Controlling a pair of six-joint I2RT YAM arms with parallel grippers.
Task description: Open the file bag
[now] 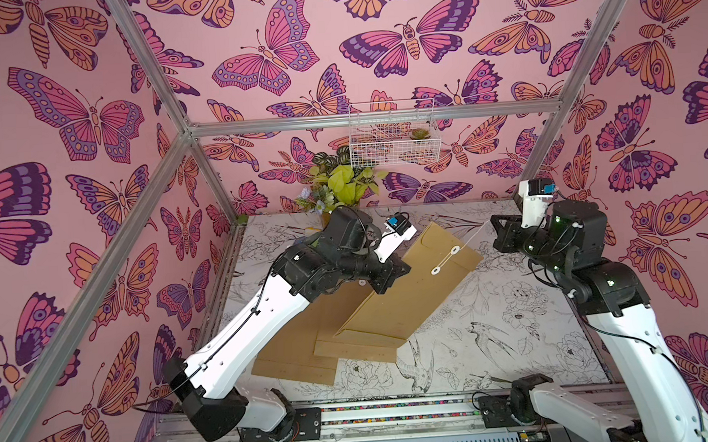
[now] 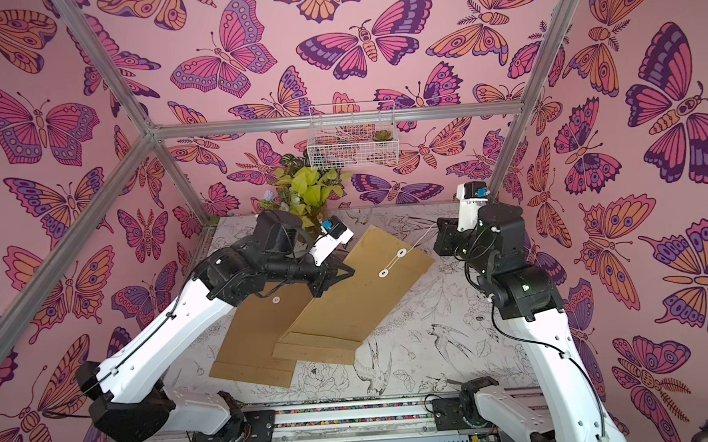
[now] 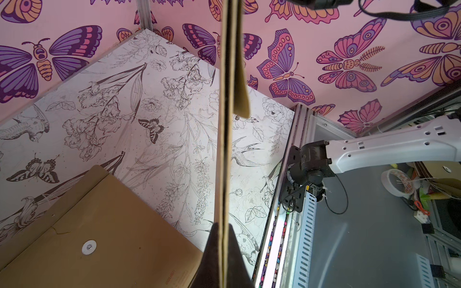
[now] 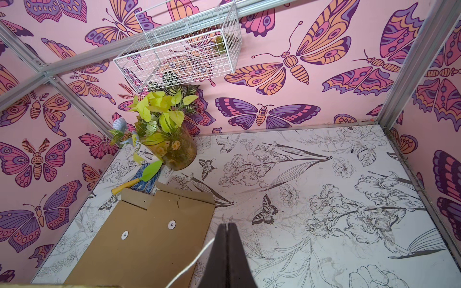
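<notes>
Left gripper (image 1: 384, 282) is clamped shut on the long edge of a brown kraft-paper file bag (image 1: 410, 298); in the left wrist view the bag (image 3: 225, 124) shows edge-on between the jaws (image 3: 223, 230), lifted off the white tabletop with black flower-and-bird line drawings (image 1: 496, 339). The bag sits mid-table and overlaps two more flat brown paper bags (image 1: 292, 350). Right gripper (image 1: 496, 223) is pinched shut on a thin white string (image 1: 471, 236), seen beside the jaws in the right wrist view (image 4: 197, 259). The string runs taut to the white round button (image 1: 455, 249) on the flap. A second white button (image 1: 435, 271) is just below it.
</notes>
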